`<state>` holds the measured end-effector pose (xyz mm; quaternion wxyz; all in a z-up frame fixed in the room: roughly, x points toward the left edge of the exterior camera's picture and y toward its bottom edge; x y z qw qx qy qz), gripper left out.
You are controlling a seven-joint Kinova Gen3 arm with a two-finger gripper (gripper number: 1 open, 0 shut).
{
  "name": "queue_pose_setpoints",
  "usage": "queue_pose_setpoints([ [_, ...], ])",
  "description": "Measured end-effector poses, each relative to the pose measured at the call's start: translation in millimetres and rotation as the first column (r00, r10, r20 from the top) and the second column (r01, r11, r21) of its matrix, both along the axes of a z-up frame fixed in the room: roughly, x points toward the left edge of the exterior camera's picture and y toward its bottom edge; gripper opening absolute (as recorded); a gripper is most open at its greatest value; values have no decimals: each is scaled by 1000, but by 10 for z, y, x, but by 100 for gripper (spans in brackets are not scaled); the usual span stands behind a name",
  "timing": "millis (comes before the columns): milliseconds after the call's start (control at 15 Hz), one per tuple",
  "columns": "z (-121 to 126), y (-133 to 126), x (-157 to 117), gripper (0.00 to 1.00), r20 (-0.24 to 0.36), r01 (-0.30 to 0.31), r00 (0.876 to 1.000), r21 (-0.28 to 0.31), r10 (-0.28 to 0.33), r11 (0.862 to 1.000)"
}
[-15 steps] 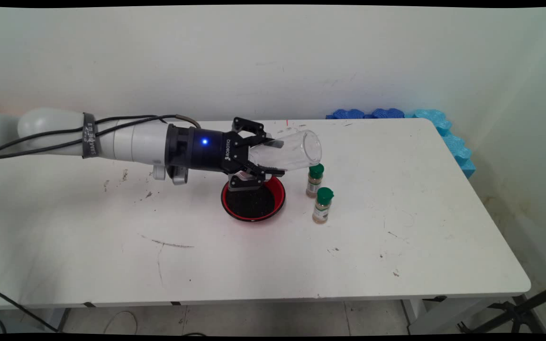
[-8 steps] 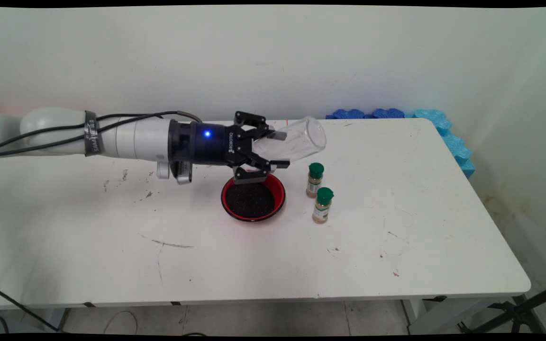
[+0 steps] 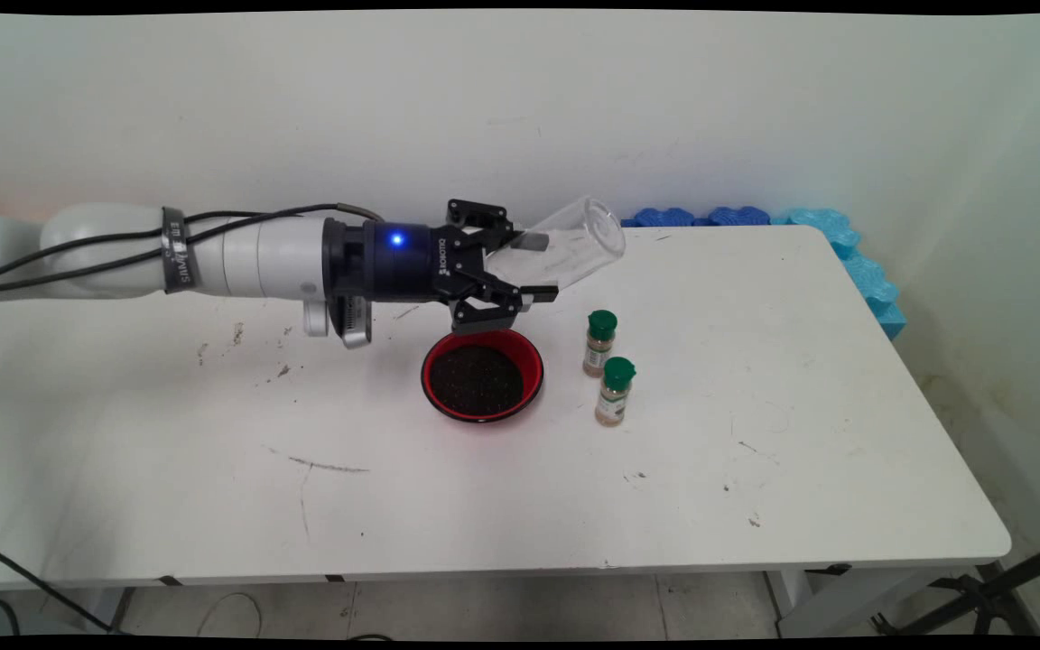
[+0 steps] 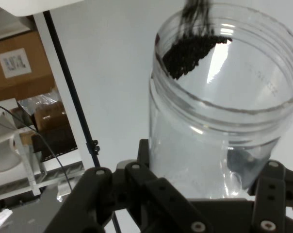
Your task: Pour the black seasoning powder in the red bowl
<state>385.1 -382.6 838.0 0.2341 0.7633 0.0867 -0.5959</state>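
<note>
The hand [image 3: 524, 268] has risen and tipped back over the last second: a second ago it hung low over the red bowl [image 3: 482, 375] with the clear jar [image 3: 565, 248] lying almost level and its mouth just above the far spice bottle [image 3: 599, 343]. Now the jar's mouth points toward about 2 o'clock, up and away from the bowl, and the whole hand sits higher, clear of the bowl's rim. The bowl carries a flat bed of dark grains. In the hand view a blurred stream of the same dark grains runs across the jar's lip, with a small heap just inside the mouth, so it is not quite empty; the rest of its wall looks clear.

The fingers are clamped on the jar's lower body, one on each side, as the hand view shows with the black linkage [image 4: 151, 199] hugging the glass. The arm reaches in from 9 o'clock, nearly level above the bench [image 3: 755, 469], its wrist rolled so the jar tilts mouth-upward. The jar hangs in the air at about 1 o'clock from the bowl. The two green-capped spice bottles stand upright just beside the bowl at its 3 o'clock, the near spice bottle [image 3: 615, 391] close by the far one, both well below the jar.
</note>
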Motion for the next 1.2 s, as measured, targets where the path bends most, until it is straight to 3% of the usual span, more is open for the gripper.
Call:
queue_pose_setpoints([
  [867,19,-20,16,0,-66,-43,997,33,45,999],
  [1200,3,-29,25,0,-53,-38,998,5,38,999],
])
